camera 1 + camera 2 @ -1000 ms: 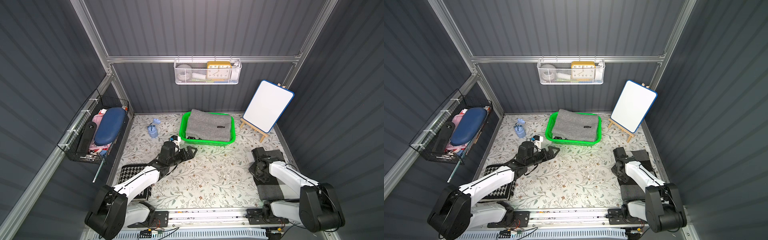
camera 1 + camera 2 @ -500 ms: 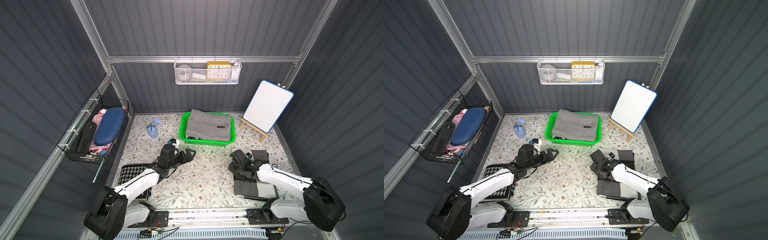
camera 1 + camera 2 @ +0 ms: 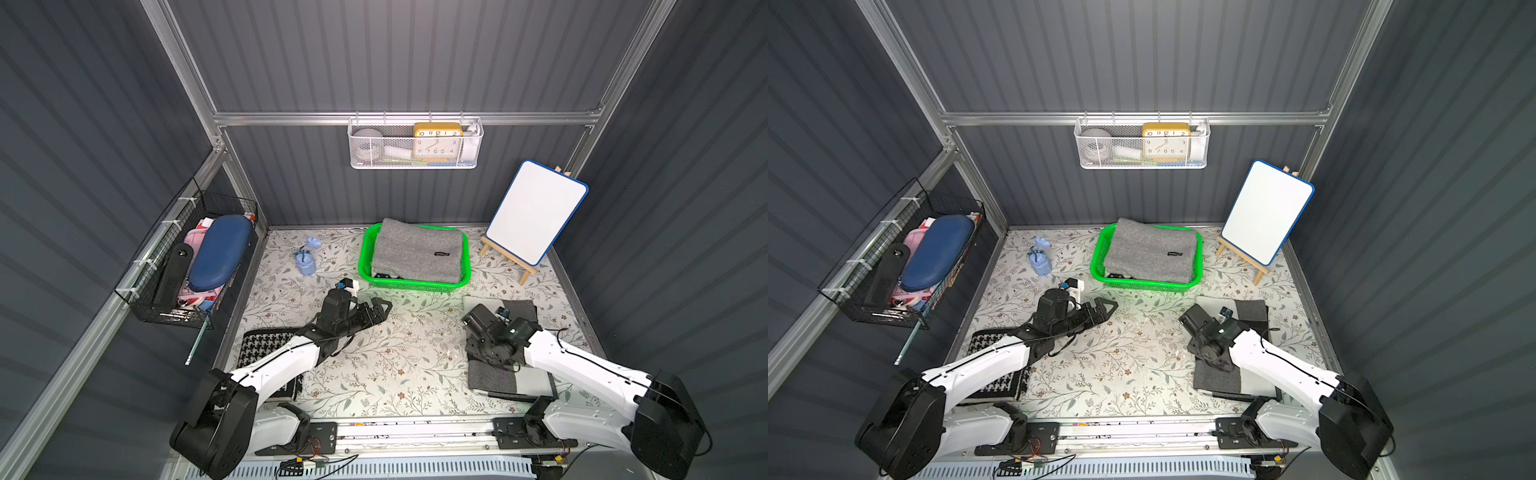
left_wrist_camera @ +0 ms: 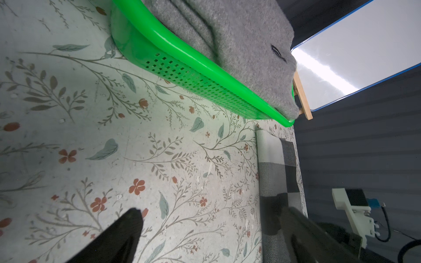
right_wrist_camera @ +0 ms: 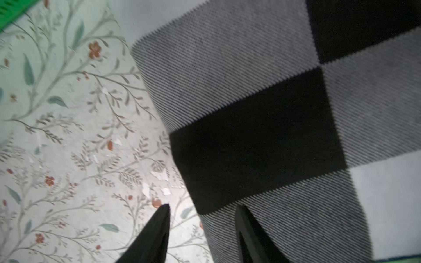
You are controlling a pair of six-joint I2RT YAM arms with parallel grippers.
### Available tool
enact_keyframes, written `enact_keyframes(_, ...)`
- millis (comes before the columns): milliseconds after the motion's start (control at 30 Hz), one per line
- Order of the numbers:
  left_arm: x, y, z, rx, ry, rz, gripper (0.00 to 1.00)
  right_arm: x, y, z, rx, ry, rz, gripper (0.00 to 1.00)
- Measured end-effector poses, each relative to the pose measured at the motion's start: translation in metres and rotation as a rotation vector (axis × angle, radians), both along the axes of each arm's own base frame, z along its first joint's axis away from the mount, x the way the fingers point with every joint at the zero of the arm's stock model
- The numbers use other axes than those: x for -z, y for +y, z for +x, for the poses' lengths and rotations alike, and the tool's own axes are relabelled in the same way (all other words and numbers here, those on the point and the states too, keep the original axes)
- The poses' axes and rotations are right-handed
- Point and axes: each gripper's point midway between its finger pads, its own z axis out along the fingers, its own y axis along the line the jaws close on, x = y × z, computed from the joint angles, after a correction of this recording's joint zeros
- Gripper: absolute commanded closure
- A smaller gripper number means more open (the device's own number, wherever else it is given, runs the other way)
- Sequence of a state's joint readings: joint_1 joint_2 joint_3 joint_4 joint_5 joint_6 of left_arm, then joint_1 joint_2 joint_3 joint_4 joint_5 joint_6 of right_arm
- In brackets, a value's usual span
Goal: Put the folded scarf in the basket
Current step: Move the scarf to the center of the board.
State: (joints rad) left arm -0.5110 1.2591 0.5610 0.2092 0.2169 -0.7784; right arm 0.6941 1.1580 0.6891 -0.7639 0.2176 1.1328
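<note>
Dragged inward since a second ago: checked scarf (image 3: 498, 380), flat on table (image 3: 395, 365), short of green basket (image 3: 415, 284). Right gripper (image 5: 204, 206) parted astride its edge, holding nothing; left gripper (image 4: 210, 210) spread, empty. Grey scarf (image 3: 415, 251) already inside; pickup, placement remaining.

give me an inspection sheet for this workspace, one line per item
surface: floral table, pale flecks near the middle
job's things: green basket at the back, folded grey scarf inside it; checked scarf folded on the table, outside the basket
clutter: houndstooth scarf under the left arm; small blue thing near the basket
grippers: left gripper open over bare table, empty; right gripper open, fingers astride the checked scarf's edge
cables: thin black cable along the right arm
surroundings: whiteboard on an easel; white wall basket with a clock; black wire basket with a blue case
</note>
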Motion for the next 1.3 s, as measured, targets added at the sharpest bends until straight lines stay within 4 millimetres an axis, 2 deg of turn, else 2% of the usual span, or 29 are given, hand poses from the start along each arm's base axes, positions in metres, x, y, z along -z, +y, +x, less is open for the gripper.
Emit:
enact_keyframes(100,0.000,0.000,0.000,-0.001,0.001,0.000,0.01,0.010,0.002,-0.019,-0.050,0.056,-0.017,0.49)
enact_keyframes(267,0.000,0.003,-0.002,-0.014,-0.003,-0.001,0.01,0.021,0.010,-0.037,-0.114,0.110,-0.044,0.52)
enact_keyframes(333,-0.001,0.006,-0.004,-0.021,0.000,-0.001,0.01,0.027,0.012,-0.044,-0.130,0.134,-0.063,0.59)
enact_keyframes(367,-0.001,0.007,-0.005,-0.026,-0.001,-0.002,0.01,0.031,0.013,-0.047,-0.137,0.143,-0.069,0.66)
enact_keyframes(467,-0.003,0.010,-0.006,-0.041,0.000,0.000,0.01,0.040,0.019,-0.053,-0.149,0.166,-0.074,1.00)
enact_keyframes(600,-0.006,0.015,-0.010,-0.060,-0.006,-0.001,0.01,0.044,0.033,-0.050,-0.151,0.166,-0.084,1.00)
enact_keyframes(700,-0.005,0.020,-0.012,-0.081,0.001,0.000,0.01,0.043,0.057,-0.040,-0.167,0.138,-0.059,1.00)
enact_keyframes(833,-0.001,0.026,-0.015,-0.112,0.019,0.002,0.01,0.036,0.119,-0.011,-0.194,0.048,0.052,1.00)
enact_keyframes(867,0.000,0.028,-0.016,-0.122,0.022,0.002,0.01,0.032,0.142,0.001,-0.201,0.015,0.098,1.00)
enact_keyframes(900,0.000,0.029,-0.017,-0.129,0.024,0.001,0.01,0.028,0.160,0.010,-0.206,-0.015,0.137,0.97)
enact_keyframes(967,0.000,0.032,-0.018,-0.142,0.025,-0.002,0.01,0.014,0.199,0.033,-0.223,-0.089,0.226,0.79)
enact_keyframes(1000,0.001,0.033,-0.020,-0.147,0.030,-0.002,0.01,0.007,0.211,0.041,-0.231,-0.116,0.254,0.73)
enact_keyframes(1033,0.001,0.034,-0.021,-0.153,0.035,-0.003,0.01,-0.002,0.225,0.050,-0.243,-0.151,0.288,0.69)
enact_keyframes(1100,0.002,0.037,-0.025,-0.160,0.038,-0.006,0.01,-0.024,0.247,0.066,-0.262,-0.222,0.354,0.67)
enact_keyframes(1167,0.003,0.040,-0.030,-0.164,0.040,-0.012,0.01,-0.043,0.255,0.076,-0.274,-0.274,0.390,0.67)
enact_keyframes(1200,0.005,0.041,-0.032,-0.165,0.042,-0.016,0.01,-0.049,0.253,0.079,-0.280,-0.290,0.389,0.67)
enact_keyframes(1300,0.010,0.042,-0.040,-0.155,0.056,-0.030,0.01,-0.058,0.229,0.084,-0.273,-0.320,0.346,0.69)
